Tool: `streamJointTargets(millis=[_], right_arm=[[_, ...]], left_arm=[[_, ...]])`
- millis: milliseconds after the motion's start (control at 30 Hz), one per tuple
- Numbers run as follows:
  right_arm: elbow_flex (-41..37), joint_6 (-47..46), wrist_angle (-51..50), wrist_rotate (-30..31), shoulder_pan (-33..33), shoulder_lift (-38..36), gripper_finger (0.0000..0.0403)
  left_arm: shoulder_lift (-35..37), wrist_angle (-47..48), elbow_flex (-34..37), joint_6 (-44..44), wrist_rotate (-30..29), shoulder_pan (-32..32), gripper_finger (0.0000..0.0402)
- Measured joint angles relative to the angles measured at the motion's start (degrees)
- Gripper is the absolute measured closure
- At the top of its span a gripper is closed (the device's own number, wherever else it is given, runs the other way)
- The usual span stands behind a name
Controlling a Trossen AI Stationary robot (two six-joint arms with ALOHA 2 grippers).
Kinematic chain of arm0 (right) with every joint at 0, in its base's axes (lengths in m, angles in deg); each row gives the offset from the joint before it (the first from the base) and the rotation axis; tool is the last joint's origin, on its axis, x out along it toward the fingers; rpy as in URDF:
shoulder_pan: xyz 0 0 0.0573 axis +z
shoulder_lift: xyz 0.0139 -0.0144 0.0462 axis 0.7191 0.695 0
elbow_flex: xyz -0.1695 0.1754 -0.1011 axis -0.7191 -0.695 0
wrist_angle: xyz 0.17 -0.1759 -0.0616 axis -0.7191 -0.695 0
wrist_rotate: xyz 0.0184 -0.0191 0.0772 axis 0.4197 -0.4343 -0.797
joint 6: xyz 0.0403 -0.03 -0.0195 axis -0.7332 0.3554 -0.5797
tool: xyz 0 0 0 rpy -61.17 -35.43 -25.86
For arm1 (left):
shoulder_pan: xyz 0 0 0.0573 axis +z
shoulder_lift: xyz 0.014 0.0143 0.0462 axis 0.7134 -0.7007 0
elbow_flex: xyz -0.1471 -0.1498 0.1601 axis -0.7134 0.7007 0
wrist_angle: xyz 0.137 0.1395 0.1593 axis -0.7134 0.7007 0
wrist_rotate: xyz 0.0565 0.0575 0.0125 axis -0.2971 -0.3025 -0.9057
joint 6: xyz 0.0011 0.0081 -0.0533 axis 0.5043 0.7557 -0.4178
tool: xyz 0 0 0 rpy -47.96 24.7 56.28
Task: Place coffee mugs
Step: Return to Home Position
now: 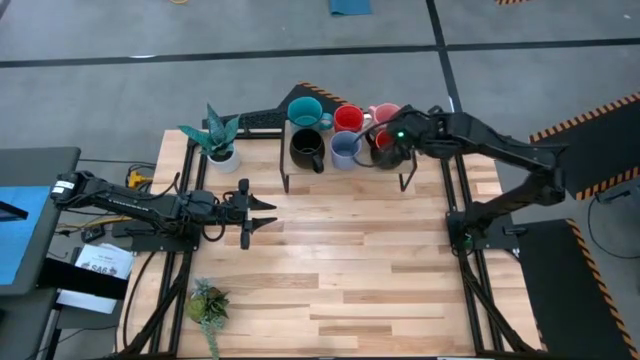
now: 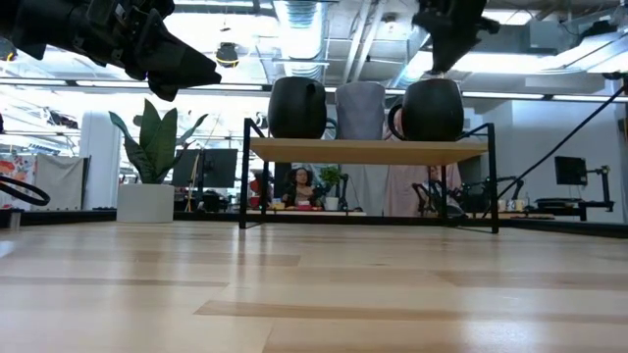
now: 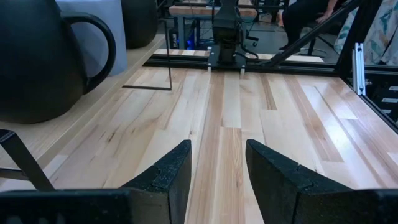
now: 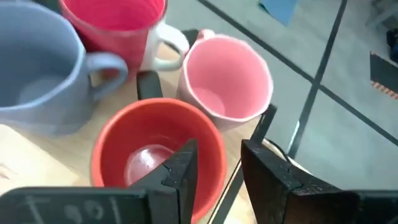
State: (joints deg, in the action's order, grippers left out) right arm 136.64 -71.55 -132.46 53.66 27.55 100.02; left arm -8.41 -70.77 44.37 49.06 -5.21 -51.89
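Note:
A low wooden rack (image 2: 363,150) at the table's far side carries six mugs, standing on their bases. Teal (image 1: 304,110), red (image 1: 348,118) and pink (image 1: 384,112) form the far row. Black (image 1: 305,148), light blue (image 1: 344,148) and orange (image 4: 143,155) form the near row. My right gripper (image 4: 219,148) is open just above the orange mug. One finger stands over its hollow and one outside its rim, and in the low view the fingertips (image 2: 439,64) end above the mug's top. My left gripper (image 1: 255,212) is open and hovers over the table left of the rack.
A white pot with a green spiky plant (image 1: 222,140) stands left of the rack, and a small green plant (image 1: 208,305) lies near the table's near left corner. The rack's black legs (image 2: 243,186) stand on the table. Bare wood (image 1: 360,260) spreads in front of the rack.

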Motion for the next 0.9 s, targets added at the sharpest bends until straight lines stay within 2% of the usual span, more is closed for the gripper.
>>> streamJointTargets(millis=[233,367,600,733,800,900], right_arm=[[1.04,-0.06,-1.06,-0.40,4.30,-5.37,0.0255],[-1.14,-2.83,-3.34,-4.66,10.19,-9.38,0.0255],[-15.98,-14.68,-0.59,-3.48,27.58,-18.44,0.0255],[-25.56,-20.86,6.54,2.34,36.90,-22.64,0.0255],[-28.98,-20.98,11.25,5.18,40.12,-23.78,0.0255],[-32.43,-20.71,15.83,7.70,43.44,-24.37,0.0263]], left_arm=[[0.00,-0.04,0.01,0.55,0.00,0.00,0.0264],[0.82,-0.55,0.00,0.59,0.01,-0.01,0.0264],[3.22,-2.03,-0.01,-0.29,4.28,-0.02,0.0264],[4.03,-2.05,0.01,1.88,2.12,0.11,0.0264],[5.10,-1.73,0.01,3.80,0.63,0.80,0.0267],[7.20,-0.59,-0.01,5.45,1.90,1.95,0.0286]])
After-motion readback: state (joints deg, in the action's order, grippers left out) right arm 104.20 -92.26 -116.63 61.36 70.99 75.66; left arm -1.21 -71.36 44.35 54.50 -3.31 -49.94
